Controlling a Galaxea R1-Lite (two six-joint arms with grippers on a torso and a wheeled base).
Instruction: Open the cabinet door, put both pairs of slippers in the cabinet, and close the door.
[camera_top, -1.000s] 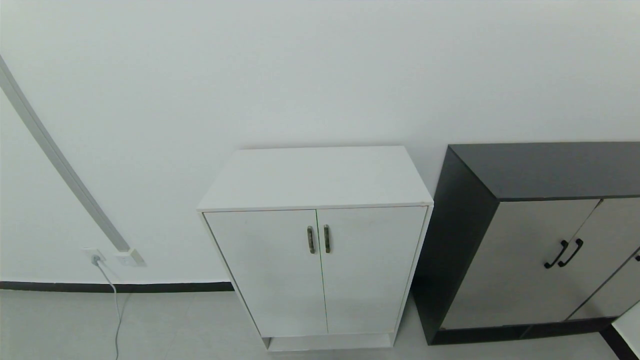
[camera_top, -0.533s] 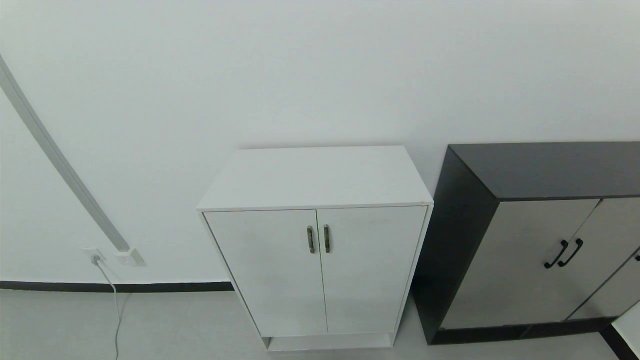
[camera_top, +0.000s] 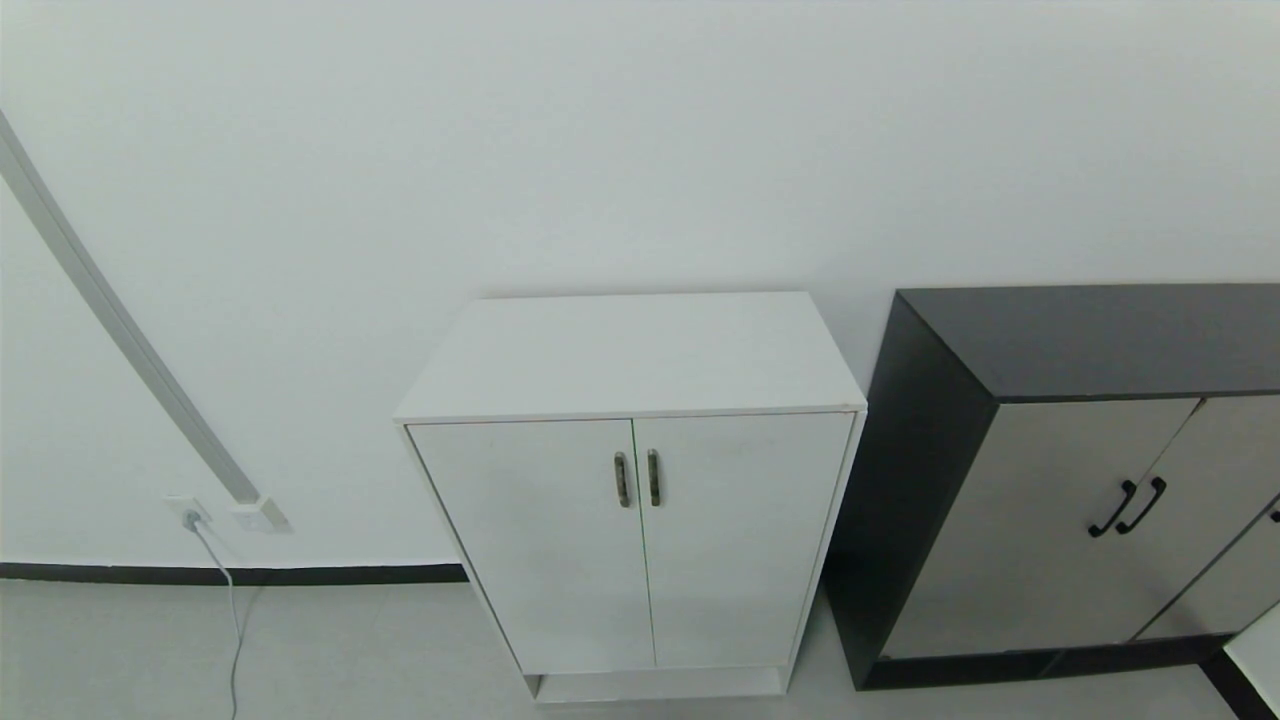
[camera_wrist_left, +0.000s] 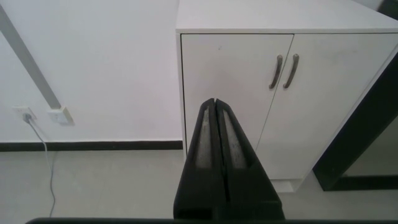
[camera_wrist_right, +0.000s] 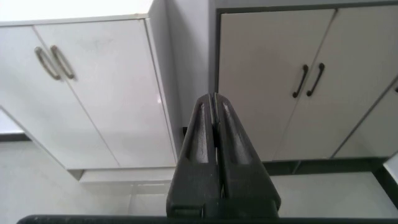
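The black cabinet (camera_top: 925, 480) and, just beside it on the robot's left, the white cabinet (camera_top: 540, 540) stand against the wall exactly as in the earlier head views, the white one's two doors shut. The left gripper (camera_wrist_left: 215, 104) hangs before the white cabinet's left door, fingers pressed together on nothing, and the right gripper (camera_wrist_right: 215, 99), likewise closed and empty, faces the gap between the cabinets. The white cabinet's handles (camera_top: 622, 479) sit side by side at the door seam.

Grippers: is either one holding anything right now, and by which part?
Nothing is held. The left gripper and right gripper are both shut on nothing, apart from the white cabinet, whose doors are closed.
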